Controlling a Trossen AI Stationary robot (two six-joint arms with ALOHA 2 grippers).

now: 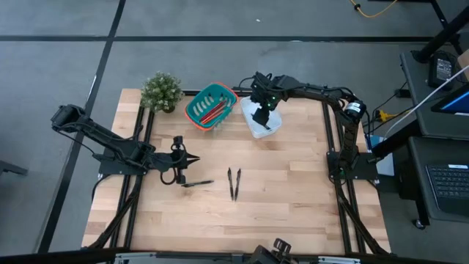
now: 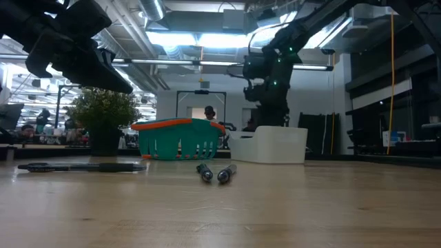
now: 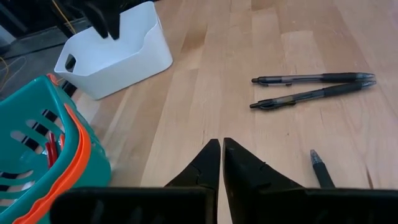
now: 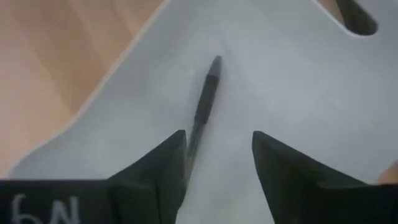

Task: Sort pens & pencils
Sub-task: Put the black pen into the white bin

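The right gripper [image 4: 217, 165] hangs over the white bin [image 1: 258, 125] at upper centre of the high view, fingers spread; one pen [image 4: 202, 109] lies loose on the bin floor. The left gripper [image 1: 192, 160] sits left of centre, fingers pressed together, empty. Three pens [image 1: 234, 182] lie on the table [image 1: 293, 198]. The pencils [image 1: 213, 111] lie in the teal basket [image 1: 192, 110].

Place: you're likely in a robotics lab or workshop | Evidence: wooden table [image 1: 278, 198] on grey floor, ceiling strip lights [image 2: 186, 38], exposed pipes, laptop [image 1: 448, 187] beside the rig
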